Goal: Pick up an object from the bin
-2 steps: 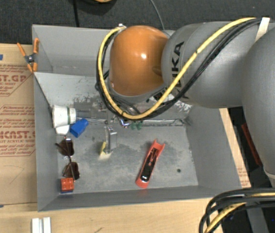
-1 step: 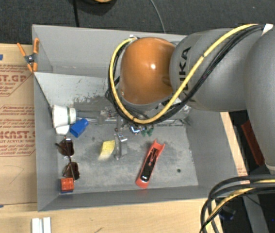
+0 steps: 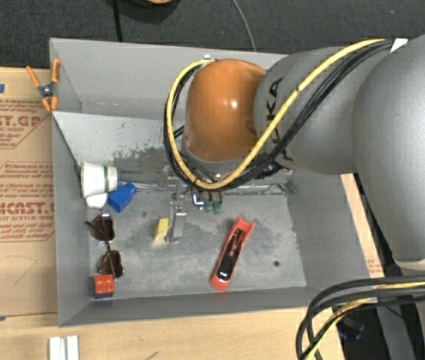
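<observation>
Several small things sit along the left side of the bin (image 3: 197, 306): white cup (image 3: 97, 178), blue piece (image 3: 123, 197), brown sunglasses (image 3: 106, 242), red block (image 3: 103, 285). Mid-floor, yellow scrap (image 3: 161, 231) lies just beside the gripper (image 3: 175, 231) (whether clenched or released, cannot tell). Further right, red-and-black marker (image 3: 231, 253), tilted.

Small pale-yellow block (image 3: 161, 231), short and roughly rectangular, lying loose on the floor of the grey bin (image 3: 272, 272), near its middle. Sits slightly slanted, apart from the red-and-black pen-like thing (image 3: 231, 253) at its right.
</observation>
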Available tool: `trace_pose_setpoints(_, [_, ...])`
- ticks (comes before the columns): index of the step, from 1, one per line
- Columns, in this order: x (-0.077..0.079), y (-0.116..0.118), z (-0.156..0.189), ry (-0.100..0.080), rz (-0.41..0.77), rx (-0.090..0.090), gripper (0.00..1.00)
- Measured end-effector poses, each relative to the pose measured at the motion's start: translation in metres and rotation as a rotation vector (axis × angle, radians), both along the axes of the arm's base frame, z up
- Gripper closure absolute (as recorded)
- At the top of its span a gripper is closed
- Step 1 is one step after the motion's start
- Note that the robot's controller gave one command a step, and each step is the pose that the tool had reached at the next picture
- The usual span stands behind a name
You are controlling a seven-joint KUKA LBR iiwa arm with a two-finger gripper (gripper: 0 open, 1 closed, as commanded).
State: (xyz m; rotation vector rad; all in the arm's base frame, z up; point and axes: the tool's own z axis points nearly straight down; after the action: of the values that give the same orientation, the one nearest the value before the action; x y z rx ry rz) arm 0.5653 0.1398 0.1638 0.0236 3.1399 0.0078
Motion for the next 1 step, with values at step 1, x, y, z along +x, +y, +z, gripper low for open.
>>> trace_pose_setpoints(1, [0.0021,-0.0063,-0.0538,-0.005,0.276,-0.002,0.00])
